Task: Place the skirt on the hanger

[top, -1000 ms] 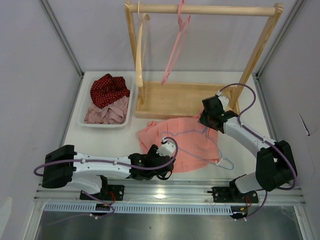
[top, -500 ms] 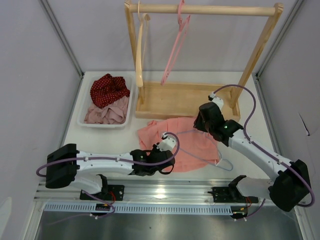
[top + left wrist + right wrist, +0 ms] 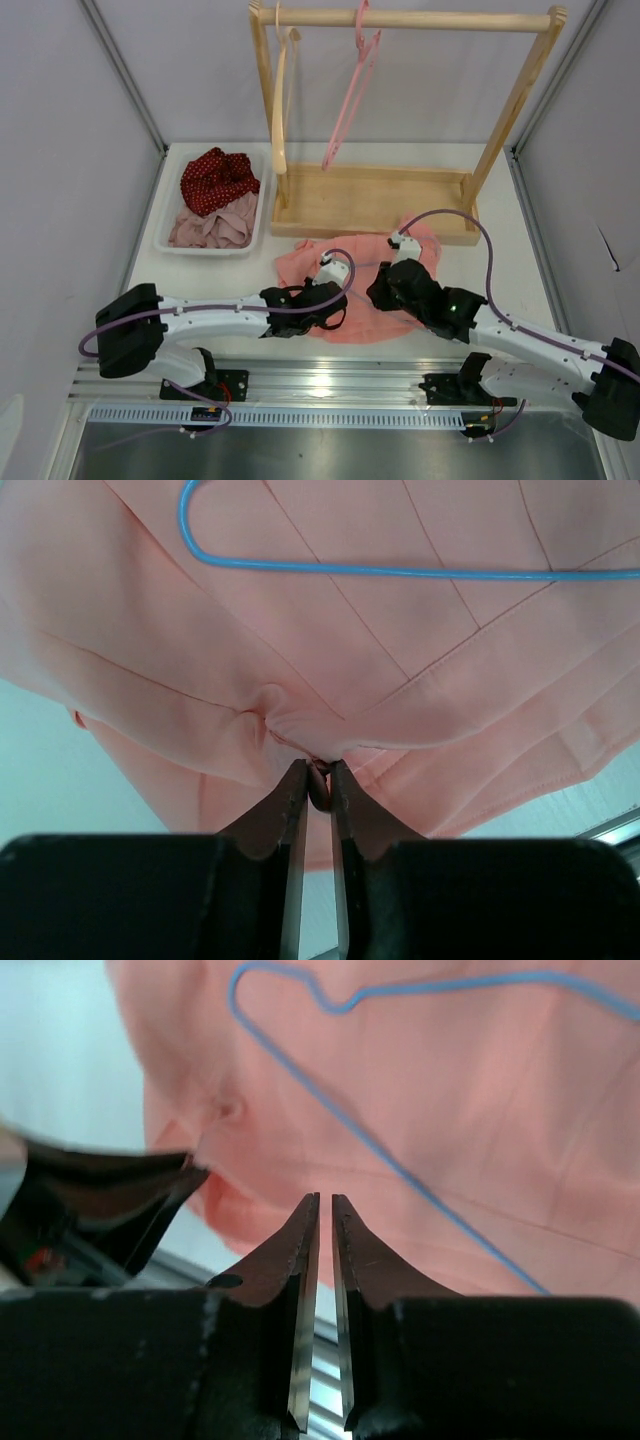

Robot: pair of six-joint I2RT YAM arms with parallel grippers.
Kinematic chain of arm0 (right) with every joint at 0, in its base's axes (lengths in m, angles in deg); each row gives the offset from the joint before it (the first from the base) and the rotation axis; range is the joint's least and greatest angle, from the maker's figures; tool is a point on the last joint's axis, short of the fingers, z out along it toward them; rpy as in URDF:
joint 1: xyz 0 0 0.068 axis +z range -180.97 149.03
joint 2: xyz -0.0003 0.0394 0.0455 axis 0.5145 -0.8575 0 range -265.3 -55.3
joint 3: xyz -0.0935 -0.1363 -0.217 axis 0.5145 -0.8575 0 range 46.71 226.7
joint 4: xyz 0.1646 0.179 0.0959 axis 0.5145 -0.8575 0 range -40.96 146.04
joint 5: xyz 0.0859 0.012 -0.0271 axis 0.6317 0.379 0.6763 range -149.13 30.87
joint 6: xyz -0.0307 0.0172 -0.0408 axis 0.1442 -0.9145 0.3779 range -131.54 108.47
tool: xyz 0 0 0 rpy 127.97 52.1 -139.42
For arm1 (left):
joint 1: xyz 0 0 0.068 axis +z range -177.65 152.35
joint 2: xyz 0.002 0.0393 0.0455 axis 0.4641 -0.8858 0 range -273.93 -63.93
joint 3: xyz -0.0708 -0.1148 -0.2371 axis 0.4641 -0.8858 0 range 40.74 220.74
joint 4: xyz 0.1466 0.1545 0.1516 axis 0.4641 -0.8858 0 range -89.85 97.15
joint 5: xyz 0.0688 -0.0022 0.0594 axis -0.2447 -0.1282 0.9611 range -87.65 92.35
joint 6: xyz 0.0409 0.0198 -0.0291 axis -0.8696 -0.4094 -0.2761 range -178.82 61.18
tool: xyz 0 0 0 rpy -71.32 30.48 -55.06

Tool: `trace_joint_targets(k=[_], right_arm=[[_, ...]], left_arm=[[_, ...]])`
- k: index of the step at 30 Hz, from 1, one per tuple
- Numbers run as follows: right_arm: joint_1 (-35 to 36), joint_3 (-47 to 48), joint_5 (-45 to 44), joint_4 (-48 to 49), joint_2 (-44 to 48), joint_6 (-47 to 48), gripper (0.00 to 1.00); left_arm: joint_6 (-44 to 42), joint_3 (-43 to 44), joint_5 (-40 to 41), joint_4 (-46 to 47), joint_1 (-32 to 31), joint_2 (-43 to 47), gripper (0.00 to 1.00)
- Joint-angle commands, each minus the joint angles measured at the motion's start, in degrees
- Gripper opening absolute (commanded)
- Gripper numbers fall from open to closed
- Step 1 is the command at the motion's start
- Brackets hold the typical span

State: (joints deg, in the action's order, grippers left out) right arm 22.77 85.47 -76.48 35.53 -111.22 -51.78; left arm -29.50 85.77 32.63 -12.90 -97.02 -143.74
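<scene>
The salmon-pink skirt (image 3: 300,268) lies spread on the table in front of the rack. On top of it lies the thin pale blue hanger (image 3: 400,572), its hooked end showing in the right wrist view (image 3: 330,1000). My left gripper (image 3: 336,312) sits at the skirt's near edge, shut on a small puckered fold of the skirt (image 3: 318,780). My right gripper (image 3: 374,296) hovers low over the skirt's middle, just right of the left one. Its jaws (image 3: 322,1200) stand a thin slit apart with nothing between them. The right arm hides most of the hanger from above.
A white tray (image 3: 165,232) at the back left holds a red dotted cloth (image 3: 215,178) and a mauve cloth (image 3: 215,225). Behind the skirt stands the wooden rack (image 3: 370,200), carrying a pink hanger (image 3: 352,90) and a wooden hanger (image 3: 280,100). A metal rail (image 3: 340,378) runs along the near edge.
My left gripper has closed on a fold at the skirt's near edge. My right arm swung from the skirt's far right corner down to its middle, its jaws closing.
</scene>
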Motion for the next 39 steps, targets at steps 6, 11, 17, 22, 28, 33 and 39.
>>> trace_joint_targets(k=[6, 11, 17, 22, 28, 33, 39], right_arm=[[9.9, -4.5, 5.5, 12.8, -3.0, 1.9, 0.15], [12.3, -4.6, 10.4, 18.3, -9.6, 3.3, 0.15], [13.9, -3.6, 11.7, 23.7, -17.1, 3.8, 0.16], [13.4, -2.7, 9.2, 26.2, -23.3, 3.4, 0.17], [12.8, -0.5, 8.6, 29.1, -30.7, 3.0, 0.17], [13.7, -0.6, 3.6, 28.5, -31.4, 2.6, 0.28], [14.3, -0.3, 4.5, 32.2, -34.2, 6.1, 0.36]], left_arm=[[-0.8, 2.9, -3.3, 2.4, 3.4, -2.5, 0.14], [0.0, 3.3, -3.6, 1.9, 3.9, -2.3, 0.13], [0.6, 3.0, -4.5, 1.9, 4.1, -1.5, 0.07], [0.8, 2.5, -4.8, 1.2, 4.1, -0.4, 0.00], [1.7, 1.2, -6.9, 1.7, 4.9, 2.1, 0.00], [1.6, 1.3, -7.5, 1.2, 5.2, 3.2, 0.00], [1.6, 1.8, -7.7, 0.5, 5.5, 4.8, 0.00]])
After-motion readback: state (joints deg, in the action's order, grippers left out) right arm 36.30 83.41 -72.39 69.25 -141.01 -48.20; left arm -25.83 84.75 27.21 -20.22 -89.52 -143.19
